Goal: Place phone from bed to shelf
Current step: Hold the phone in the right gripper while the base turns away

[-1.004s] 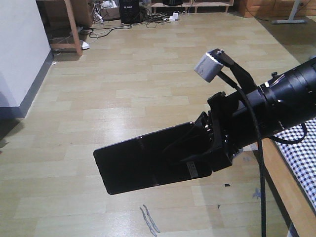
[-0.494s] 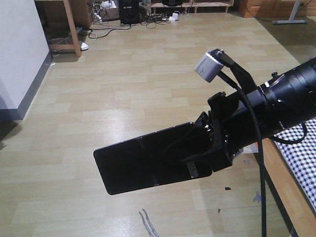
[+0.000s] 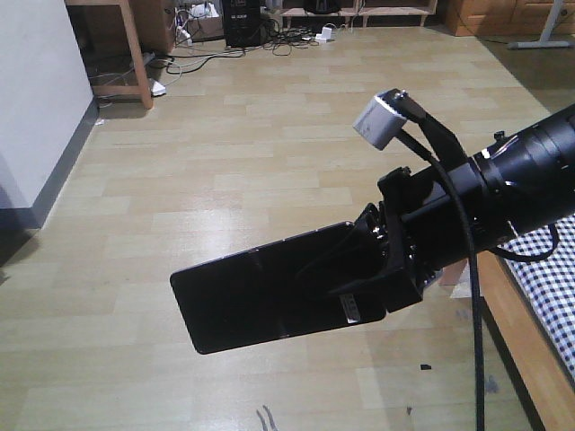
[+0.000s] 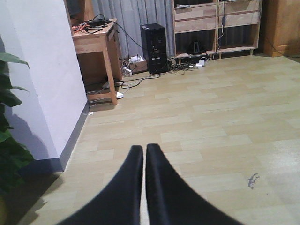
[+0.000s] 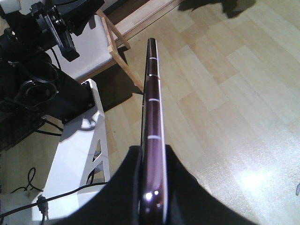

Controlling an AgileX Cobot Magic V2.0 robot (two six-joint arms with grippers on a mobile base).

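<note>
Step in hand: carry. The phone (image 3: 269, 287) is held out tilted over the floor (image 3: 225, 135), off the bed (image 3: 550, 269), w/ one end pinched tight in the right end effector (image 3: 359, 265). The left end effector (image 4: 144, 159) is closed, nothing in it. Next, probably: the phone must be brought to the pale wood shelf (image 4: 215, 21) by the far wall & laid down flat before the grip is let go.

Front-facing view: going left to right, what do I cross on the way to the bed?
white wall → phone → right gripper, shut on the phone's near end → bed at the right edge.
</note>
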